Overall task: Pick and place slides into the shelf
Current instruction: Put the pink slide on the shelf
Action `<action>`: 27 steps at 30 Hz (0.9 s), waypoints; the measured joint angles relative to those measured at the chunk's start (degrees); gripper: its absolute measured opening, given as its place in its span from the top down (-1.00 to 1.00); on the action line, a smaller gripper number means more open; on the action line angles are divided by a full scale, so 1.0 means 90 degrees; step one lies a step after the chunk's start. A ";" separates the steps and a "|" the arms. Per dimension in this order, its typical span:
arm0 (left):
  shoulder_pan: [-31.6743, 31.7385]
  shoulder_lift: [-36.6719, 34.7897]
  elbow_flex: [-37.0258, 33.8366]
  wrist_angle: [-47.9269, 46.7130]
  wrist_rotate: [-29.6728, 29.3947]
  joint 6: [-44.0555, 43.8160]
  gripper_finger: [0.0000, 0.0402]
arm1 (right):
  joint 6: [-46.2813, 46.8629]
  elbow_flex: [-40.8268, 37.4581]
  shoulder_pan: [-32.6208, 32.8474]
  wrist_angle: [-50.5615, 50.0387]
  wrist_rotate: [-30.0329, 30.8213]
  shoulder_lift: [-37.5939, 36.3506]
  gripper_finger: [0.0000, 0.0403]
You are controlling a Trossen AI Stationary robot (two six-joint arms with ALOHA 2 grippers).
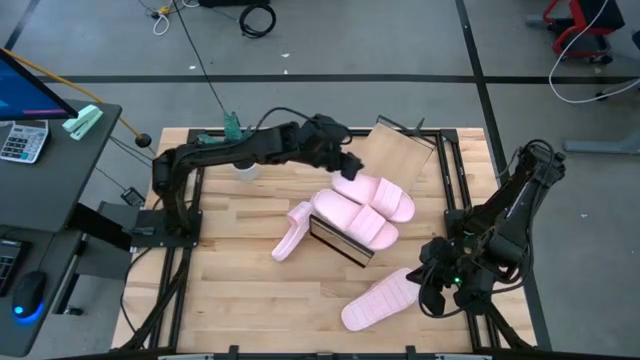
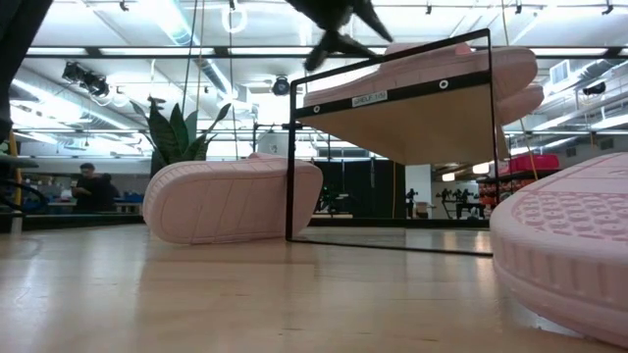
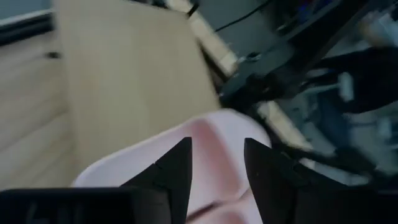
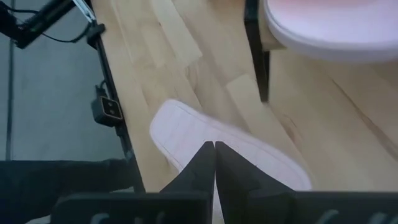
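The shelf (image 1: 402,150), a slanted light-wood board on a black frame, stands mid-table. Two pink slides rest on it with their soles down, one farther back (image 1: 382,196) and one nearer (image 1: 358,222). My left gripper (image 3: 217,163) hangs open just above the farther slide's end (image 3: 214,134), one finger to each side. A third slide (image 1: 292,232) stands on its long edge on the table by the shelf's left end. The fourth slide (image 1: 378,302) lies flat near the front right. My right gripper (image 4: 214,155) hovers shut over it.
Black frame rails run along the table's left and right edges (image 1: 460,190). A green plant in a small white pot (image 1: 245,171) sits at the far left. A desk with a calculator (image 1: 22,140) stands beyond the left edge. Bare wood lies at the front left (image 1: 240,300).
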 joint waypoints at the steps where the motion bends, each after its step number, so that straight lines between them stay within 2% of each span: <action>1: -0.0033 -0.0092 0.0000 -0.0211 -0.0089 0.0050 0.26 | 0.0114 0.0000 0.0049 -0.0094 0.0001 0.0000 0.91; 9: -0.0665 -0.0554 0.0000 -0.1574 -0.0637 0.0142 0.32 | 0.0974 0.0000 0.0389 -0.0783 0.0029 0.0000 0.91; 18: -0.1673 -0.0767 -0.0005 -0.3053 -0.1789 -0.0568 0.33 | 0.0980 0.0000 0.0394 -0.0859 0.0096 0.0000 0.91; 27: -0.2401 -0.1068 -0.0002 -0.4300 -0.2858 -0.1716 0.38 | 0.0862 0.0000 0.0394 -0.0920 0.0104 0.0000 0.91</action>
